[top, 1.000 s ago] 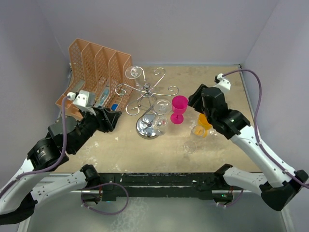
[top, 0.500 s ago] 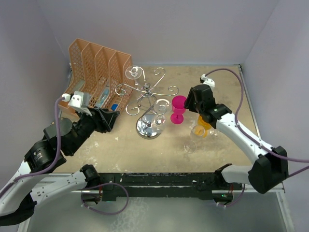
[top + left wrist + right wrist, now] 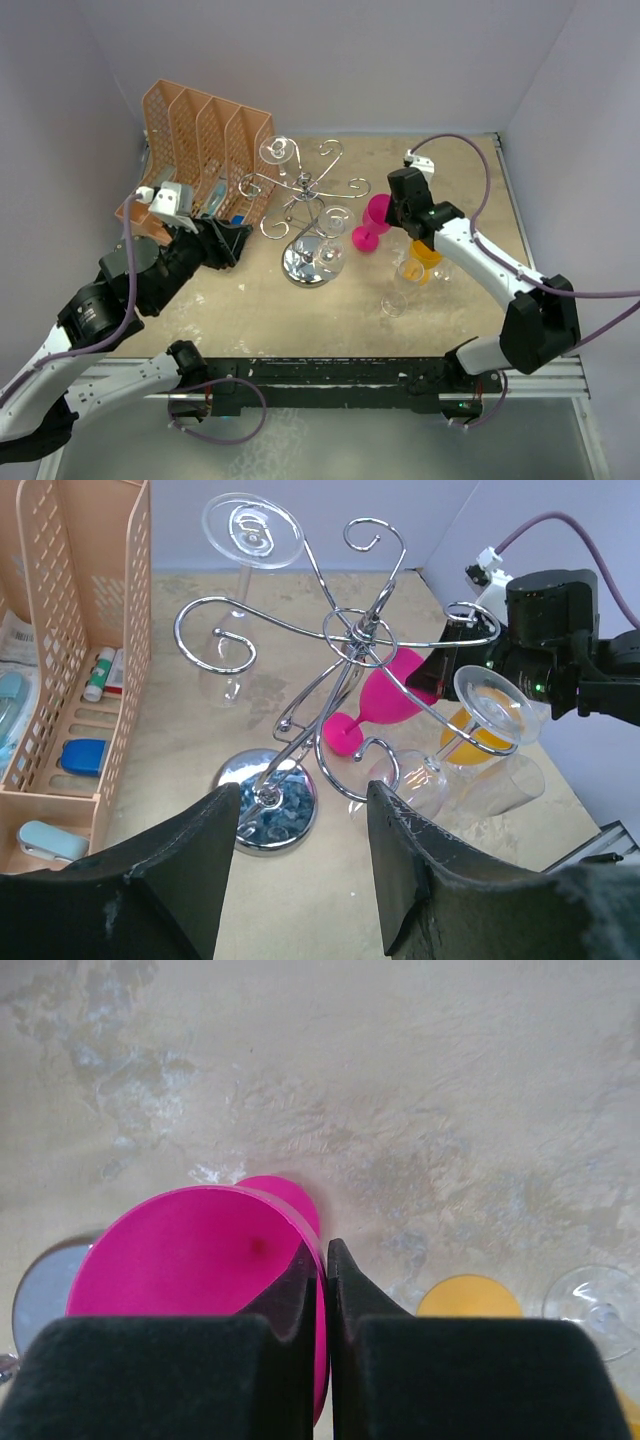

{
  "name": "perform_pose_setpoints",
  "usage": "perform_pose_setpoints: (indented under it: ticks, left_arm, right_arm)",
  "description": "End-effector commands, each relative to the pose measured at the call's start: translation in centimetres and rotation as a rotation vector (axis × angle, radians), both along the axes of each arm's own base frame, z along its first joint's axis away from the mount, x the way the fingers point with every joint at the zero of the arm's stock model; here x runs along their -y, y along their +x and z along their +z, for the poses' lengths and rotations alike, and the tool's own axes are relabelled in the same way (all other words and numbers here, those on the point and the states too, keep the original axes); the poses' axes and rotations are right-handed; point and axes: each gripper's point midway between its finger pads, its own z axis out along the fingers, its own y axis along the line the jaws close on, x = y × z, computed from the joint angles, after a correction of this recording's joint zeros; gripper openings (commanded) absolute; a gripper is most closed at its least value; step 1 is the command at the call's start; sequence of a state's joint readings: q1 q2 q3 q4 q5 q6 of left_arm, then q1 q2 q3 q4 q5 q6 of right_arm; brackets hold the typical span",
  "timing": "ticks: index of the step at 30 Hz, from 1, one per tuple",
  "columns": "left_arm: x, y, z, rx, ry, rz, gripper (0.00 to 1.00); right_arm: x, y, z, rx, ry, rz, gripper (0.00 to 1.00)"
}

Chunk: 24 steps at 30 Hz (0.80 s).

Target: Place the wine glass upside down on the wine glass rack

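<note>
Between right jaws, pink wine glass [image 3: 180, 1260] rim

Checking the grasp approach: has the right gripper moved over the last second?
Yes. The right gripper has shifted left toward the wine glass rack, jaws shut on the pink wine glass's rim.

Six glasses in all: four clear wine glasses [image 3: 276, 150], one pink wine glass [image 3: 372, 215], one orange wine glass [image 3: 424, 262]. One wine glass rack [image 3: 352, 640] stands on the surface [image 3: 260, 310], with one orange file organizer [image 3: 190, 130] at its 10 o'clock.
</note>
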<state>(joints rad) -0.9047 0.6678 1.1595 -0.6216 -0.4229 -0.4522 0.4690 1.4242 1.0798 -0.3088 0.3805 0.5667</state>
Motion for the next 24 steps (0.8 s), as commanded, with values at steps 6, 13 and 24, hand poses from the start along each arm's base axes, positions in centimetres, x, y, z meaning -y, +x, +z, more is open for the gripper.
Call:
perform_pose_setpoints:
  ticks: [6,13,24]
  left_arm:
    - [1.6,0.5,4.3,0.090,-0.111,-0.036,0.51]
    - [4.6,1.0,8.4,0.141,-0.271,-0.110,0.51]
    - [9.6,1.0,15.5,0.141,-0.749,-0.274,0.50]
  right_arm:
    - [2.5,1.1,8.7,0.197,-0.028,-0.105,0.00]
    - [4.8,-0.3,17.4,0.458,0.083,-0.210,0.00]
    - [5.6,-6.3,32.5,0.901,0.452,-0.142,0.00]
